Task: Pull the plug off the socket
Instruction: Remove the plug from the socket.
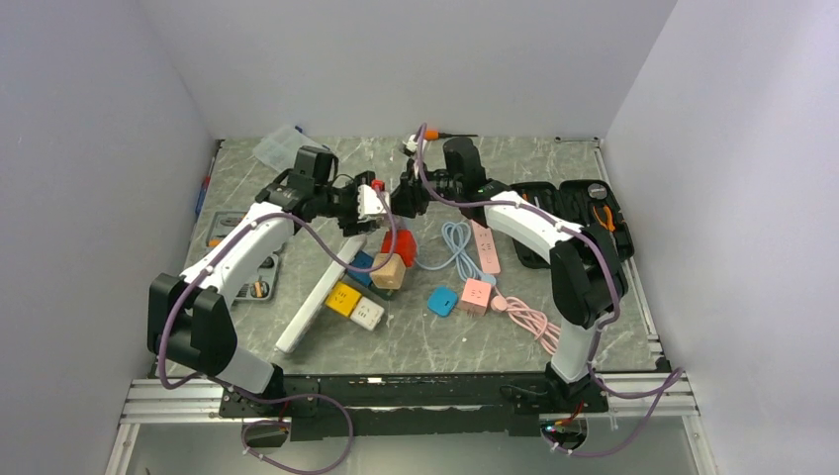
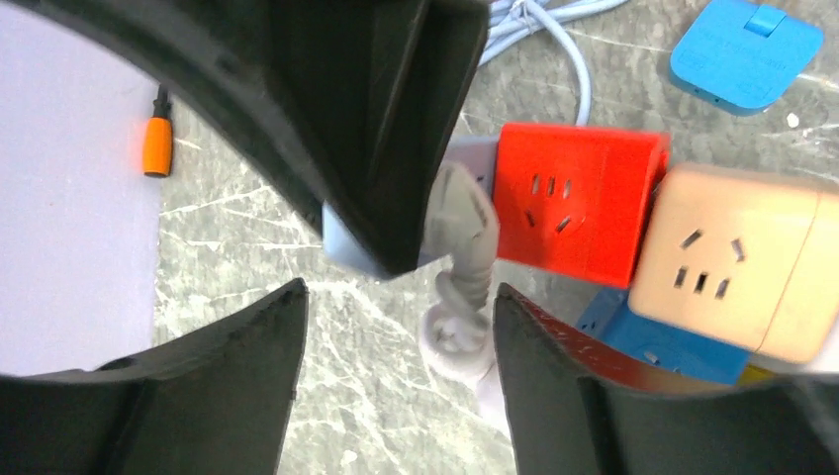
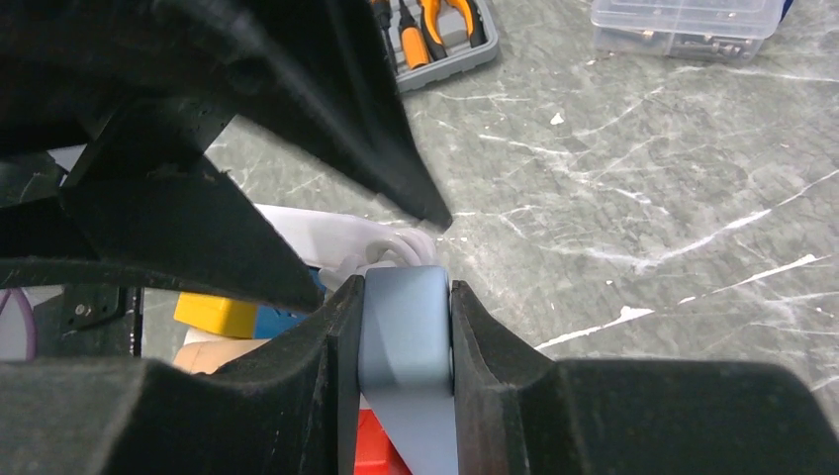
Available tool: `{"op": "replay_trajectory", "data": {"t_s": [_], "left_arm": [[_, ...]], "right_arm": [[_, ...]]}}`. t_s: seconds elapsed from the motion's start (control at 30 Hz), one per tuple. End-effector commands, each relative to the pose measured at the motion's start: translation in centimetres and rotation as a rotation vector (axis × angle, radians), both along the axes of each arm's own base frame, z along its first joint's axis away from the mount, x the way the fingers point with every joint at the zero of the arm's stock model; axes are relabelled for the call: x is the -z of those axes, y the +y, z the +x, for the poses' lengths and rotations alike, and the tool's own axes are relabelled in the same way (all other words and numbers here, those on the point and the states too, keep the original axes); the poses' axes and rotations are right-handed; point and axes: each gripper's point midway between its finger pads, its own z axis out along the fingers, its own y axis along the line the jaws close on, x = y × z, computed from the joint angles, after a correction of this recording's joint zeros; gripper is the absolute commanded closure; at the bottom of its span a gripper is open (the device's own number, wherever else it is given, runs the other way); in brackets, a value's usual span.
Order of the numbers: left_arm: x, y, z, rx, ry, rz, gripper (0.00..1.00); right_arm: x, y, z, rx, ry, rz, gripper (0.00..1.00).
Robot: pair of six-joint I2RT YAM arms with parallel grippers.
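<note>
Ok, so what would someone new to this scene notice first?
The two grippers meet nose to nose over the middle of the table: the right gripper is clamped on a grey-blue block, and the left gripper stands open with a grey cord showing between its jaws. Beneath them, a red socket cube and a tan socket cube sit side by side.

Grey-blue socket cube (image 3: 401, 346) is held clamped, raised off surface; grey plug (image 2: 463, 213) w/ curled cord (image 2: 457, 332) is seen against its side.
</note>
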Motion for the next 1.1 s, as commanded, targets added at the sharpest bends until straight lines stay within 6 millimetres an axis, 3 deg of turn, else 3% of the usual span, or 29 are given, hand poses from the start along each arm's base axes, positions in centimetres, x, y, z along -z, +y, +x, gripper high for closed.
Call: {"op": "replay_trajectory", "data": {"t_s": [0.0,0.03,0.07,0.3,0.43,0.63,0.8,0.97,1.07], "left_arm": [[-2.0,0.9,0.3,-0.064,0.086,-0.071,0.2],[-2.2,1.1,0.4,-0.078,0.107,-0.081,0.05],[-2.3,1.3,0.3,-0.083,0.137,-0.089,0.01],[-1.7,-0.3,-1.7,0.007,0.329,-0.098,0.01],[-0.9,-1.0,-3.4,0.066,0.414,-0.082,0.1],[0.4,-0.8,-5.1,0.1,0.448,-0.061,0.11],[0.2,-0.9,-4.6,0.079,0.442,-0.076,0.19],[0.1,-1.5,-4.2,0.07,0.437,-0.085,0.39],[0.1,-1.8,-4.0,0.069,0.434,-0.095,0.41]], "right_arm": [[-7.7,-0.2,-2.2,-0.057,-0.173,0.105,1.0],[-7.8,-0.3,-2.3,-0.056,-0.176,0.105,1.0],[-8.0,-0.4,-2.4,-0.056,-0.178,0.106,1.0],[-9.3,-0.1,-2.7,-0.068,-0.194,0.119,1.0],[-9.8,0.0,-2.8,-0.067,-0.212,0.113,1.0],[-10.4,-0.3,-2.8,-0.06,-0.232,0.104,1.0],[-11.2,0.0,-3.1,-0.071,-0.236,0.127,1.0],[-11.4,0.2,-3.2,-0.082,-0.236,0.132,1.0],[-11.5,0.4,-3.6,-0.094,-0.237,0.131,1.0]]}}
